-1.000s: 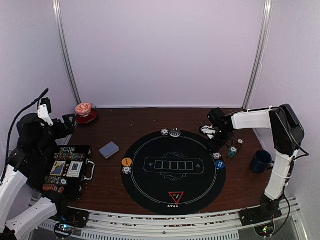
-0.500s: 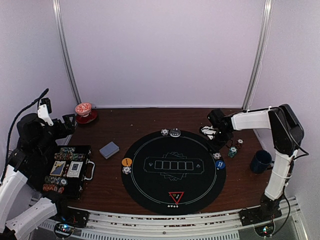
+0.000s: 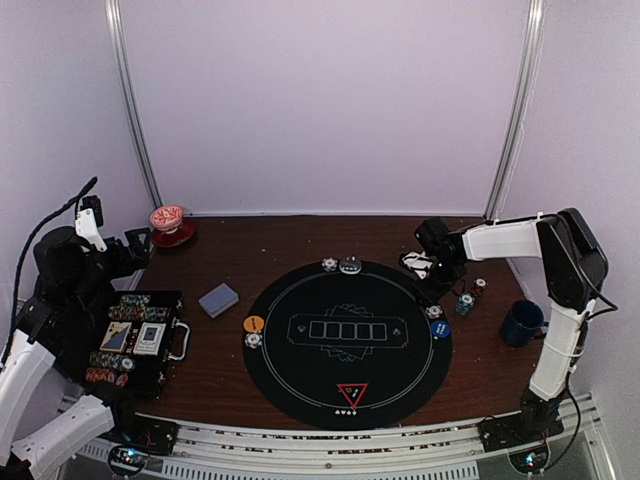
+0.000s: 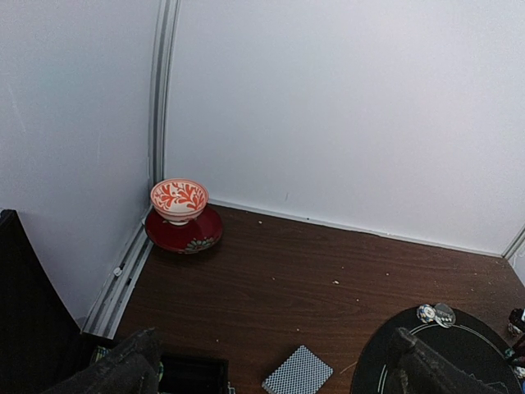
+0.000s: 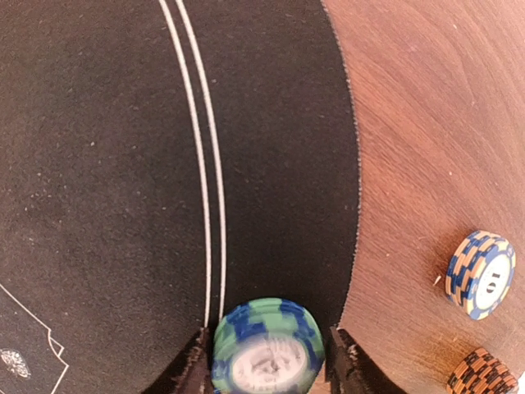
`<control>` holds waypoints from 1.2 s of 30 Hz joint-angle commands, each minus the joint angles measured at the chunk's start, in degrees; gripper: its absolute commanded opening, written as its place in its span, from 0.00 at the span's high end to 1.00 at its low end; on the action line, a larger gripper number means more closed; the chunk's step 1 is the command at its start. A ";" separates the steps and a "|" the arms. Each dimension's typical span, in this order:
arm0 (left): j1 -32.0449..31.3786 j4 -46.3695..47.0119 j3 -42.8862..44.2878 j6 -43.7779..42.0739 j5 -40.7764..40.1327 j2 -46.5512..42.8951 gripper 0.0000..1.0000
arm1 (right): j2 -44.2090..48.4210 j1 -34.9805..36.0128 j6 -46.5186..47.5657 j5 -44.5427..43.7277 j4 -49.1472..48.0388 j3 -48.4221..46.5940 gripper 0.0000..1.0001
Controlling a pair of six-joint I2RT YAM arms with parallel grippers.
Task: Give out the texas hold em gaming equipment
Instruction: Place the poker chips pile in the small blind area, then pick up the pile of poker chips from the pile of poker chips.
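Brown wooden desk (image 3: 260,240). Round black felt mat (image 3: 290,370) at centre, with white ring lines and five card boxes printed on it.

Open black case (image 3: 170,305) near left, with rows of chips and two card packs in it.

Left tool (image 4: 276,336) raised over the case, jaws wide apart, nothing between them.

Grey-blue card deck (image 3: 218,299) lies flat on the wood between case and mat.

Red triangle marker (image 3: 352,394) on the mat's near edge. Orange button (image 3: 254,324) on its left edge, blue button (image 3: 441,328) on its right.

Right tool (image 5: 269,357) low over the mat's right rim. A green-and-blue striped chip (image 5: 267,345), blurred, sits between its fingers (image 5: 201,365). Cannot tell if the pads press on it.

Stack of orange-and-blue chips on bare wood, just right of the mat.
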State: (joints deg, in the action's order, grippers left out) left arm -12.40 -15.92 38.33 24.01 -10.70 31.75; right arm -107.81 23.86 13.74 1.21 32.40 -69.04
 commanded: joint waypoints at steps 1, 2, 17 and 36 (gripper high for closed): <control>0.50 3.00 -0.36 -0.02 -0.02 -0.73 0.02 | -0.58 -0.38 0.50 -0.70 0.39 0.48 0.49; 0.52 3.00 -0.36 -0.02 -0.07 -0.73 0.02 | -0.56 -0.32 0.52 -0.79 0.35 0.48 0.47; 0.46 3.00 -0.36 -0.10 -0.24 -0.90 0.02 | 7.61 -0.70 0.33 0.40 -0.51 0.42 0.25; 0.45 3.00 -0.36 -0.10 -0.45 -1.16 0.02 | 22.44 -17.41 3.55 5.96 3.98 8.36 0.12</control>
State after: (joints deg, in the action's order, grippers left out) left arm -12.40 -15.92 38.33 24.01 -10.72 31.07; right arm -85.91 7.25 16.05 7.51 36.01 -63.16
